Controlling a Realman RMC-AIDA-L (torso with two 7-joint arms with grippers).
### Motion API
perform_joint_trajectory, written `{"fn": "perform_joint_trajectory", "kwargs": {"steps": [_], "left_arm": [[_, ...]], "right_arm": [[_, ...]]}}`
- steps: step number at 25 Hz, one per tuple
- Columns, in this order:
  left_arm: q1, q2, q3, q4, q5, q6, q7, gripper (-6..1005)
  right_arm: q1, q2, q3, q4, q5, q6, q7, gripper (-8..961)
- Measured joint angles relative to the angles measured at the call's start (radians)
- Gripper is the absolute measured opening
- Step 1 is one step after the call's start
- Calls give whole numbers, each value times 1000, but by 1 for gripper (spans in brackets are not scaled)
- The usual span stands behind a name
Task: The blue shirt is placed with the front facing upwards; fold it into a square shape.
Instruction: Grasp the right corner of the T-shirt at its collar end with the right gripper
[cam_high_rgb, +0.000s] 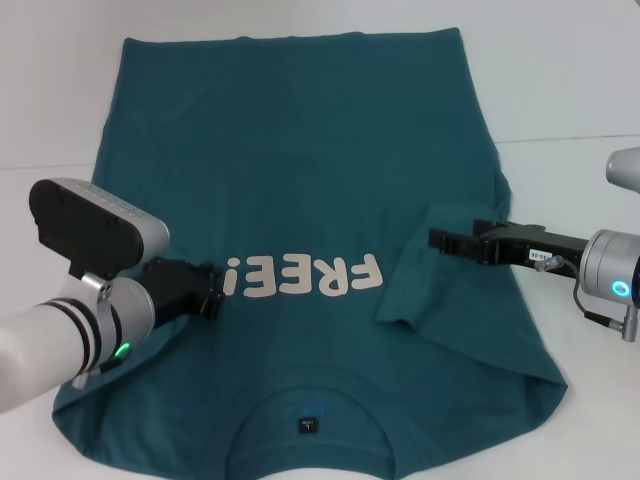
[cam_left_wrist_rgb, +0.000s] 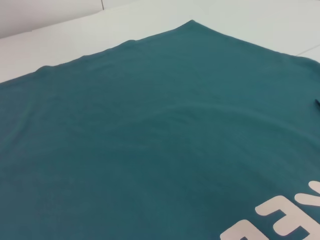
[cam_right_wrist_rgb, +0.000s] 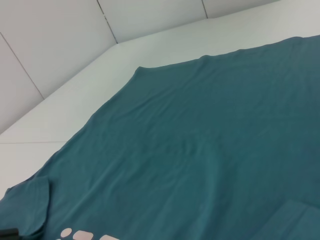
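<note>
The blue shirt (cam_high_rgb: 300, 180) lies flat, front up, covering most of the white worktop (cam_high_rgb: 570, 90). Collar and small black neck label (cam_high_rgb: 308, 425) at the near edge, hem toward the far edge; long axis runs near to far. "FREE!" print (cam_high_rgb: 305, 277) reads upside down in the head view. Right sleeve (cam_high_rgb: 440, 270) is folded inward over the chest, its edge just beside the print. Left sleeve area is under the left arm, so its lie cannot be told.

Right gripper (cam_high_rgb: 437, 240): arm reaches in from the right edge, near level, black fingers pointing inward across the shirt. Fingers wide open, above the folded sleeve at its upper edge.

Left gripper (cam_high_rgb: 216, 290): arm comes in from the near left corner, forearm angled inward, black end low on the cloth, touching or just beside the "!" of the print. Whether it is spread or pinching cloth: cannot tell.

Left wrist view: smooth teal fabric and one hem corner (cam_left_wrist_rgb: 191, 21) against the white worktop. Right wrist view: the shirt's far half, light wrinkles.

Surface: plain white worktop. Behind it, white wall panels (cam_right_wrist_rgb: 55, 40) with thin seams
</note>
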Motion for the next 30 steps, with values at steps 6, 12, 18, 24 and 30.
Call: {"fn": "perform_joint_trajectory", "kwargs": {"steps": [6, 12, 18, 24, 30], "left_arm": [[-1, 1, -1, 0, 0, 1, -29, 53], [1, 1, -5, -1, 0, -1, -64, 132], [-1, 4, -9, -27, -1, 5, -128, 332], [-36, 9, -150, -83, -5, 141, -273, 609], [-129, 18, -570, -66, -97, 565, -244, 747]], "right_arm": [[-1, 0, 0, -1, 0, -10, 1, 941], [-1, 0, 0, -2, 0, -19, 1, 940], [-2, 0, 0, -2, 0, -24, 2, 940], [-4, -5, -1, -19, -2, -27, 6, 940], [-3, -29, -10, -73, -65, -61, 63, 941]]}}
